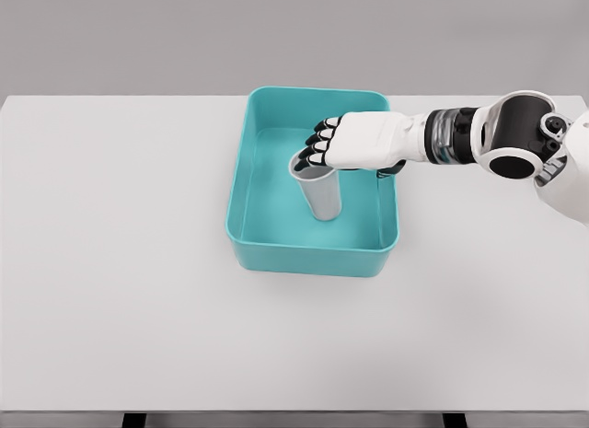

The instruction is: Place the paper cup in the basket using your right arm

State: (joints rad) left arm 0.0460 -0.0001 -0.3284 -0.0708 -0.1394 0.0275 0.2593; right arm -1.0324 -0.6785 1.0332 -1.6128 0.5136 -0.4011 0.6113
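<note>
Right hand (pixel 354 141) curled around rim of grey paper cup (pixel 320 190), holding it upright inside the teal basket (pixel 241 184), base at or near the floor. Placement step nearly done; next: loosen fingers, lift clear without tipping cup.

from my seat i see a broad white table (pixel 120 262) filling most of the view, its top smooth and matte. its far edge runs straight across the upper part of the picture, and behind it stands a plain grey wall (pixel 129 37) (no seams or marks that i can make out). the light is soft and even. dark bits of the table's frame (pixel 133 419) show under the near edge.
</note>
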